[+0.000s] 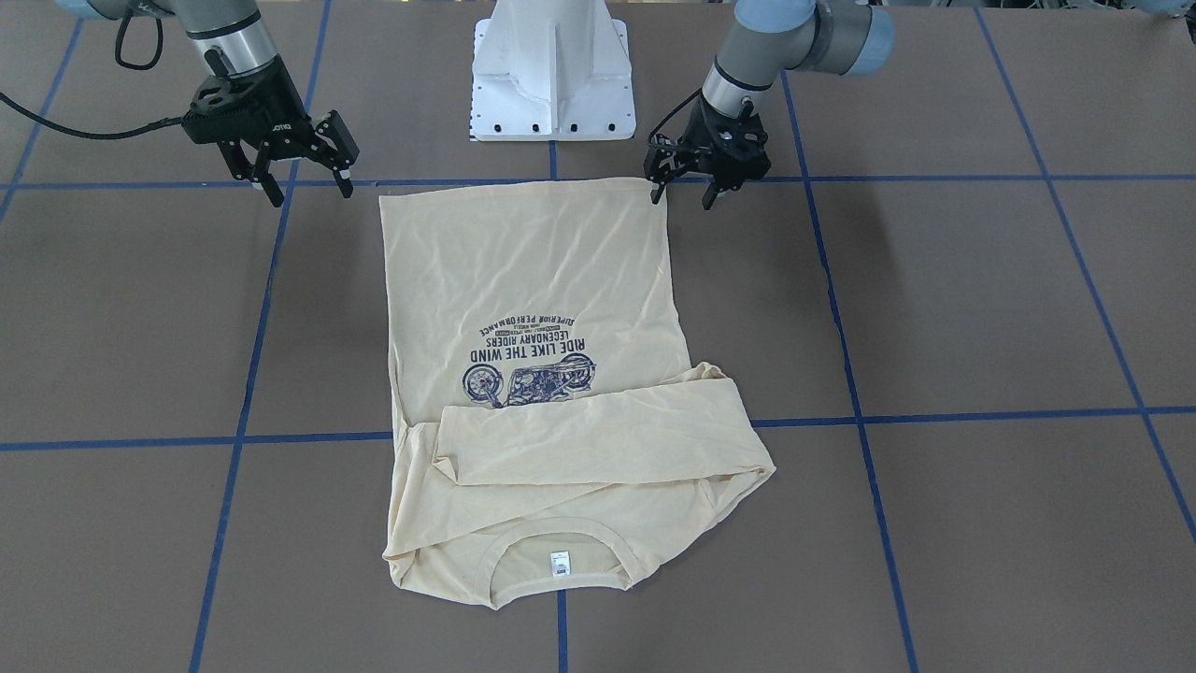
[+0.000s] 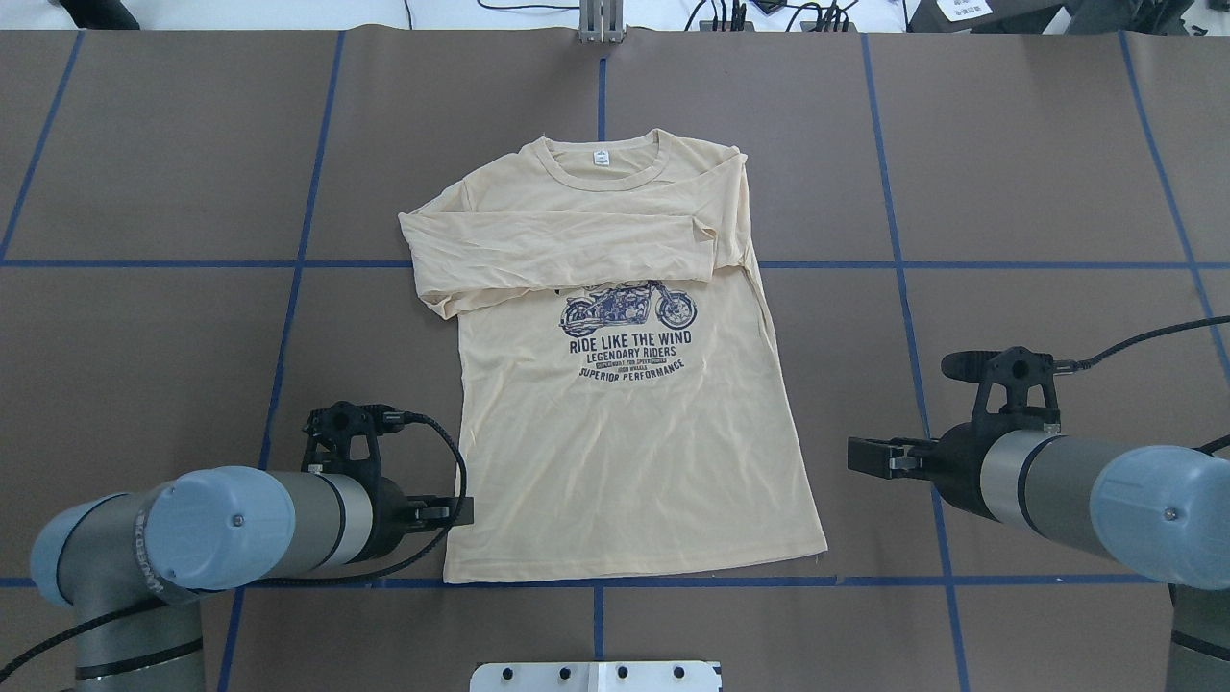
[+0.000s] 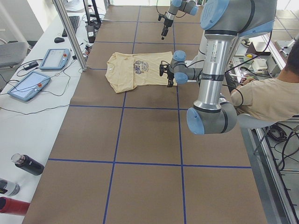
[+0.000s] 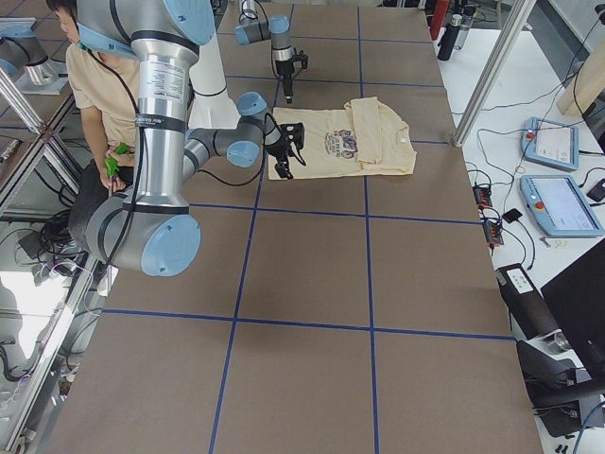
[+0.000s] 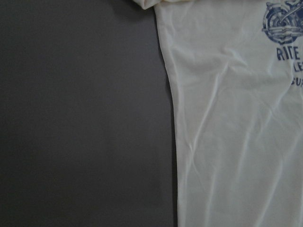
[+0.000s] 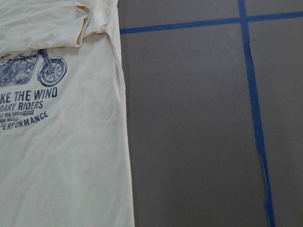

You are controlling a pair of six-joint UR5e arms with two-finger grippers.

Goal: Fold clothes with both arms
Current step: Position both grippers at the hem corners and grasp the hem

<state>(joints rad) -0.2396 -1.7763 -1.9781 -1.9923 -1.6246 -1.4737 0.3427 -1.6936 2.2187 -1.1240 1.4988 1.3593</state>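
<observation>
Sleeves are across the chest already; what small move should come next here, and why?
Probably slide the right gripper inward to the shirt's hem corner on its side. The sleeves lie folded across the chest and the left gripper sits open at the other hem corner, while the right one hangs open, apart from the cloth.

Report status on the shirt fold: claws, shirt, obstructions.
Left claw open, at hem corner. Right claw open, clear of shirt. Shirt flat, print up, sleeves folded across chest. Nothing between claws and hem.
</observation>
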